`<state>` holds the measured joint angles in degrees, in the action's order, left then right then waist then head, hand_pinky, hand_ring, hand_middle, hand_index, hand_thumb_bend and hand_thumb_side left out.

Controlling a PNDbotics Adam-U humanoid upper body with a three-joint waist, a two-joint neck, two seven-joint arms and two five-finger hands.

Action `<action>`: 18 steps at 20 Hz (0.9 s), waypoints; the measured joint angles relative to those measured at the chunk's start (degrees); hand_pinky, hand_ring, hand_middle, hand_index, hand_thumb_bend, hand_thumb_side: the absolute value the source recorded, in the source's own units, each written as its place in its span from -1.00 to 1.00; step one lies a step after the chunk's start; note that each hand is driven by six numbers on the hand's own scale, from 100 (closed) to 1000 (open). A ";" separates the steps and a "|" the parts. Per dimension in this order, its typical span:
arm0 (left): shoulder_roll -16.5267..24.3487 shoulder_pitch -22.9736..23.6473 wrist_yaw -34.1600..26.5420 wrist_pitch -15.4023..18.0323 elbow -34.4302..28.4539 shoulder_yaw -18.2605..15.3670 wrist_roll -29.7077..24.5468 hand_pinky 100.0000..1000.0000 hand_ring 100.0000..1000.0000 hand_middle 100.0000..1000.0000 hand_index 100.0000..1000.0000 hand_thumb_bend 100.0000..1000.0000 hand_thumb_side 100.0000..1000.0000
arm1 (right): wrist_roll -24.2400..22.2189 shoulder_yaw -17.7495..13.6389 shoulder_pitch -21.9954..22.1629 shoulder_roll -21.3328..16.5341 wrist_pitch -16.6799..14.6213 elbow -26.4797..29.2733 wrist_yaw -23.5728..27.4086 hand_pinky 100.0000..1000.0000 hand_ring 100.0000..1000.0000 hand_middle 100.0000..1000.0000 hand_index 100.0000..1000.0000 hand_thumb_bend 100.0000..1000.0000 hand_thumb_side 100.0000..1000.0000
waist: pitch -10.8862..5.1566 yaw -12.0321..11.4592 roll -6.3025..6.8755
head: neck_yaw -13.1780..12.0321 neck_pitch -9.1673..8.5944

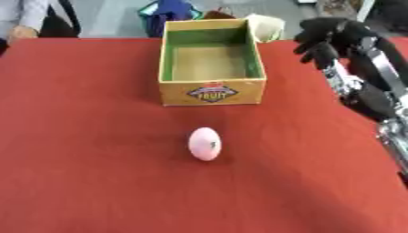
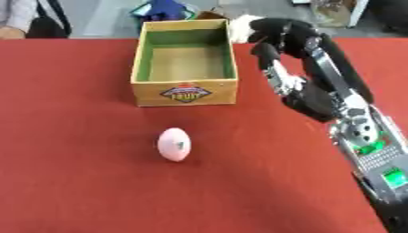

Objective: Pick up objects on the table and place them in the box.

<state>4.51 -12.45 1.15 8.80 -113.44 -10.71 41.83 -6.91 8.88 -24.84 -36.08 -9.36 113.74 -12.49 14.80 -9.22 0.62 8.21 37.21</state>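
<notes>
A: Where is the pale pink egg-shaped object (image 1: 205, 143) found?

B: It is seen lying on the red-covered worktop (image 1: 79, 136), well in front of the open yellow wooden box with green inner walls (image 1: 211, 63), apart from it.

A: And the right hand (image 2: 275, 38)?

B: It is raised just beside the box's right wall, black fingers (image 2: 267, 54) curled downward, nothing held. The box's interior appears bare.

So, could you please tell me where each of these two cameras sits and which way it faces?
Left eye view: in the head, looking down over the red table at the box and pink egg; right hand at upper right.
Right eye view: beside it, same aim; the right arm shows fuller.
Both share box, egg and hand; no left hand shows.
</notes>
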 measured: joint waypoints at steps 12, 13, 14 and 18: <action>0.01 0.32 -0.19 -0.16 0.00 0.35 -0.34 -0.40 -0.51 -0.43 -0.11 -1.00 -0.22 | -16.63 7.50 -7.77 -4.12 0.04 0.00 -11.76 0.22 0.40 0.43 0.80 0.14 0.55 | -0.33 -0.61 -0.25 | 0.03 -0.02; 0.01 0.32 -0.21 -0.18 0.00 0.36 -0.37 -0.40 -0.51 -0.43 -0.11 -1.00 -0.22 | -17.78 8.23 -8.13 -4.16 0.59 0.00 -12.08 0.23 0.42 0.44 0.80 0.16 0.52 | -0.33 -0.62 -0.25 | 0.04 -0.02; 0.01 0.32 -0.26 -0.22 0.00 0.37 -0.42 -0.40 -0.51 -0.43 -0.11 -1.00 -0.22 | -19.08 8.98 -8.50 -4.27 1.08 0.00 -12.42 0.23 0.42 0.43 0.80 0.15 0.52 | -0.33 -0.62 -0.26 | 0.06 -0.02; 0.02 0.33 -0.40 -0.22 0.00 0.62 -0.53 -0.40 -0.51 -0.43 -0.11 -1.00 -0.22 | -24.27 11.80 -9.98 -4.58 2.73 0.00 -14.33 0.24 0.44 0.39 0.87 0.13 0.43 | -0.33 -0.63 -0.29 | 0.08 -0.03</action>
<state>4.53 -12.12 0.75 8.58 -113.44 -10.09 41.30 -31.19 20.68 -34.82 -40.67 -6.63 113.74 -26.82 14.47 -9.86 0.33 8.29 37.18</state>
